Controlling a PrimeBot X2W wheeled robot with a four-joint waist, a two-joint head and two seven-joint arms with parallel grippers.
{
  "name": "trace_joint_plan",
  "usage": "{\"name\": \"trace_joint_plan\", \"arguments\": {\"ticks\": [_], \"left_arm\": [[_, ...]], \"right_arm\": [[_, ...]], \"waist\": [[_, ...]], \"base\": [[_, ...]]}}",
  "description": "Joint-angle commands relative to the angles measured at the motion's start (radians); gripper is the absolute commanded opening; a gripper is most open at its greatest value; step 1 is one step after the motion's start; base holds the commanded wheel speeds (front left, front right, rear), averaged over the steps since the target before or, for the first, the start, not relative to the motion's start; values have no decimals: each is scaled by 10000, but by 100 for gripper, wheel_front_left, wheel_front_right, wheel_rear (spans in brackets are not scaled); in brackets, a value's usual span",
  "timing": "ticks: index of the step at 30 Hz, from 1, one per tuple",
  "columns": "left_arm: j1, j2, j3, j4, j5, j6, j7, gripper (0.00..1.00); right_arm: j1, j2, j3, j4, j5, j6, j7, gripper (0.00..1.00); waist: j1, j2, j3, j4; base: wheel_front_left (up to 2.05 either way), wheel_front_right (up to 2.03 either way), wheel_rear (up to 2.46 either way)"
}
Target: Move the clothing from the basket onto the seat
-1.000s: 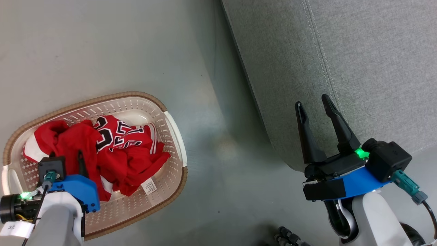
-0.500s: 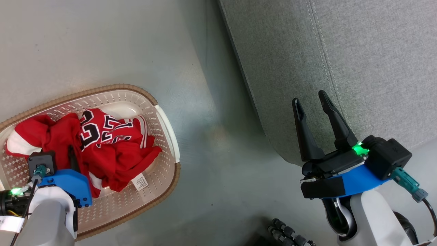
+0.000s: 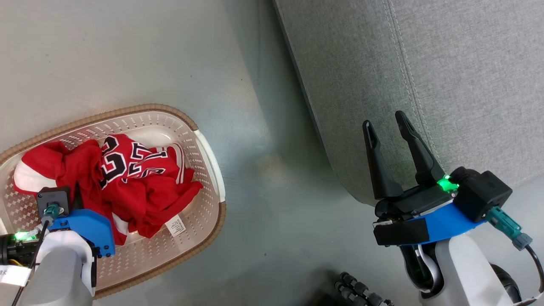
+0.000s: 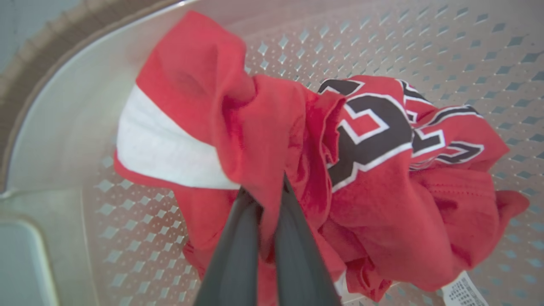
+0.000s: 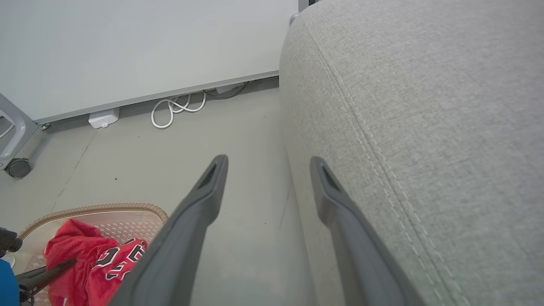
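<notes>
The cream basket [image 3: 148, 109] with a brown rim sits on the floor at the left and holds both red garments. The jersey with black-and-white lettering [image 3: 136, 163] lies bunched beside the white-striped garment [image 3: 40, 168]. My left gripper [image 3: 78, 193] reaches down into the basket. In the left wrist view its fingers [image 4: 238, 255] stand close together, pinching a fold of the striped garment [image 4: 191, 110] next to the lettered jersey [image 4: 382, 136]. My right gripper [image 3: 383, 120] hangs open and holds nothing, at the front edge of the light-grey sofa [image 3: 446, 85]. The right wrist view shows the right gripper [image 5: 267, 160] beside the sofa [image 5: 425, 127].
Grey floor separates the basket from the sofa. In the right wrist view a coiled white cable [image 5: 174, 111] and a white box [image 5: 103, 118] lie along the far wall, with a caster wheel [image 5: 19, 168] at the left. Black ribbed cabling [image 3: 361, 293] sits at the bottom of the head view.
The head view has shifted, so the basket sits further left. My left gripper's fingers have drawn together on the red fabric. The right gripper has barely moved.
</notes>
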Motion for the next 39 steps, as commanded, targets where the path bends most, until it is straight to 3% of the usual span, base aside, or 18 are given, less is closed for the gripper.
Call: {"name": "trace_joint_plan", "arguments": {"ticks": [1,16,34,39], "left_arm": [[-178,20,-28,15,-48,-51,-64,0],[-415,-248,-417,337,-31,-279,-113,0],[-268,-1374,-1291,284,273,-714,-169,0],[86,-1951,-1734,-198,586,-515,-171,0]], "right_arm": [[-130,-15,-7,12,21,5,-44,100],[-223,-15,-92,100,-262,5,-44,100],[196,-18,-520,495,-1195,5,-43,100],[374,-18,-664,665,-1537,5,-43,100]], "waist": [[0,0,-8,16],[0,0,-374,355],[0,0,-2207,1660],[0,0,-2950,2170]], "base": [[0,0,0],[0,0,0],[0,0,0],[0,0,0]]}}
